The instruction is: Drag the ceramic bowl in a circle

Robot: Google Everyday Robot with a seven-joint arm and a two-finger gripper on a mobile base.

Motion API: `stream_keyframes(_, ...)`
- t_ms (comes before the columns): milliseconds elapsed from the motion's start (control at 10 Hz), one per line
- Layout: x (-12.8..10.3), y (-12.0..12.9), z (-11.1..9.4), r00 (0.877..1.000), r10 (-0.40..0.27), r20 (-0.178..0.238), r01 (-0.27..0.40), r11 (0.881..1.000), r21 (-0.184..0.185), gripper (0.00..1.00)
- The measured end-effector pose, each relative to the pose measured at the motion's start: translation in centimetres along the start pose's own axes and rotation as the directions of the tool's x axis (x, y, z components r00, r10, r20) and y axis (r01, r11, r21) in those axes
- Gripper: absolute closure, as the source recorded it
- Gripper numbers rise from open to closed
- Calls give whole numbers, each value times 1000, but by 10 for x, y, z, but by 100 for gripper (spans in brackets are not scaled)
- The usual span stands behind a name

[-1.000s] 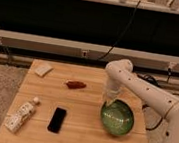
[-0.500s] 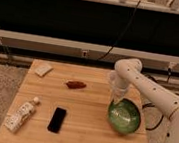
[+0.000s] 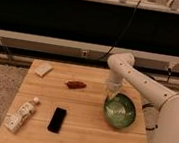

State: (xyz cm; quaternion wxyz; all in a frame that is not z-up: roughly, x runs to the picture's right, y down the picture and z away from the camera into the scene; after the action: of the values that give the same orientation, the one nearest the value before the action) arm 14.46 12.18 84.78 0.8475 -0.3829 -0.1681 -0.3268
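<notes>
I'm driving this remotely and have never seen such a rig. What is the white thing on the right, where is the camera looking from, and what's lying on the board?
The white thing is a robot arm with a two-finger gripper at its end. The one camera looks down at the wooden table from its front; where it is mounted is unknown. The gripper is at the green bowl's far rim, jaws shut on that rim, so it can drag the bowl. The bowl sits near the table's right edge. Also lying there: a plastic bottle at front left, a black phone beside it, a small reddish-brown item mid-table, and a pale flat piece at the back left corner.
</notes>
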Motion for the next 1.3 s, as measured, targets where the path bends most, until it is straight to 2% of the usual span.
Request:
stream_keyframes(400, -29, -30, -1, 1000, -28, -3, 28, 1000, -11, 99)
stream_keyframes(600, -30, -29, -3, 999, -39, -5, 39, 999, -18, 99)
stream_keyframes(900, -34, -15, -3, 998, -62, -10, 61, 998, -32, 99)
stream_keyframes(1100, -52, -21, -3, 997, -74, -12, 73, 997, -34, 99)
stream_keyframes(1300, -53, -23, -3, 996, -85, -14, 85, 996, -38, 99)
